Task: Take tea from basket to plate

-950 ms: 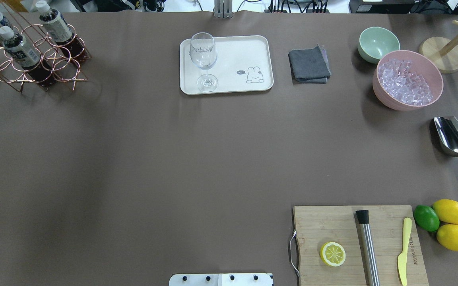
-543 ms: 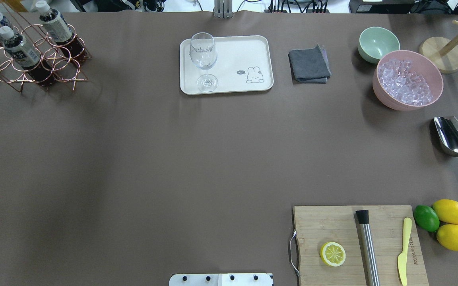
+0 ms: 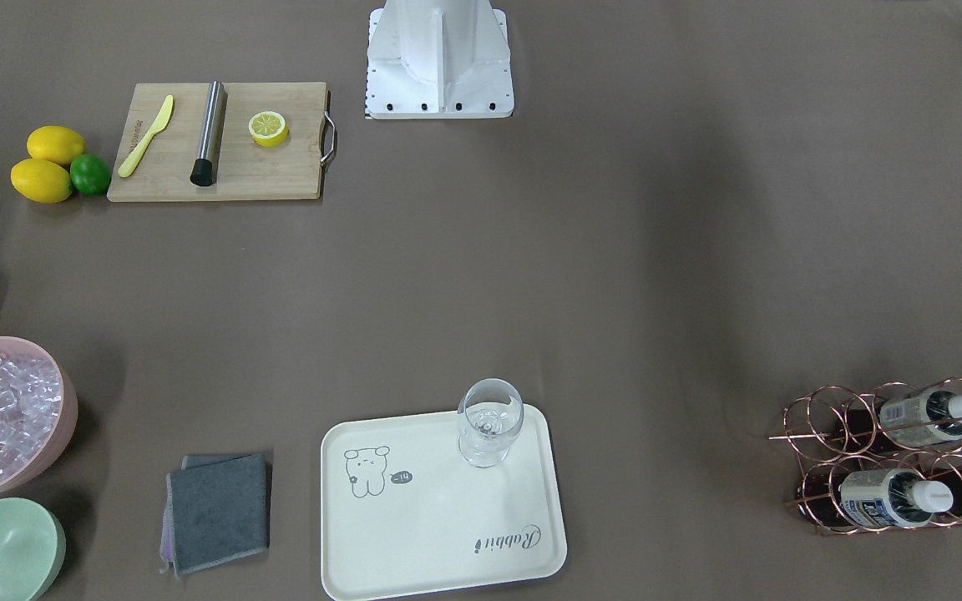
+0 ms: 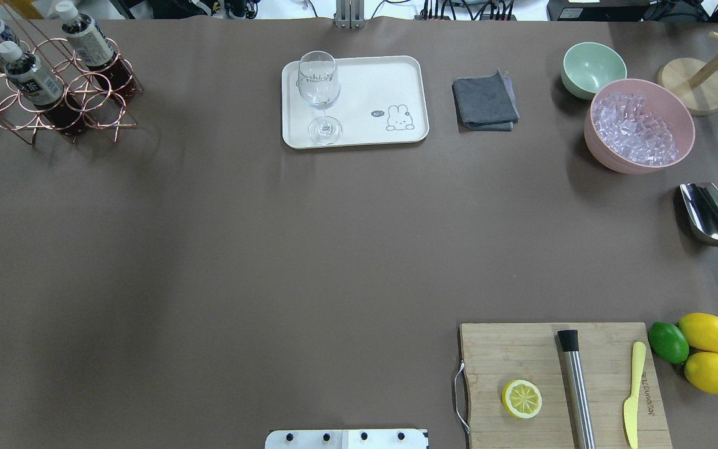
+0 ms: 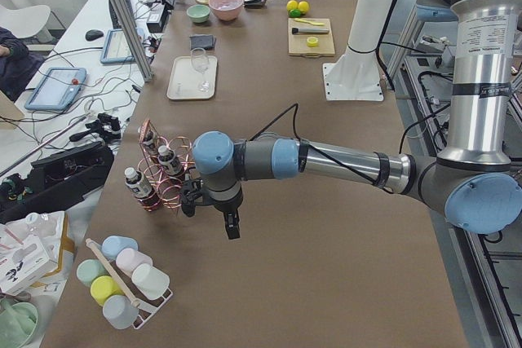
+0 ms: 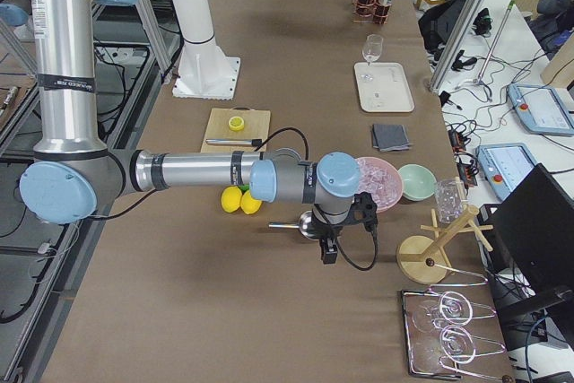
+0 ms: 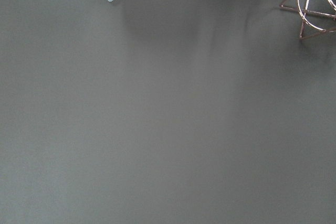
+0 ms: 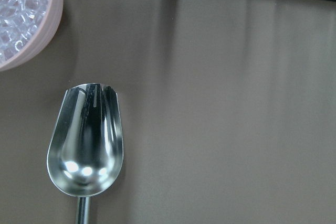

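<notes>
Currently three tea bottles (image 4: 33,80) sit in the copper basket (image 3: 882,529), far left; the plate (image 4: 371,81) carries a stemmed glass (image 4: 318,87). Whether the jaws of the left gripper (image 5: 210,216) and right gripper (image 6: 350,239) are spread cannot be told.

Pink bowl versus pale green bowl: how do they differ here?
The pink bowl is wider than the pale green bowl. The pink bowl is filled with clear ice cubes; the pale green bowl is empty. The pink bowl sits nearer the robot, the pale green bowl just beyond it. Both are round, upright and on the robot's right.
</notes>
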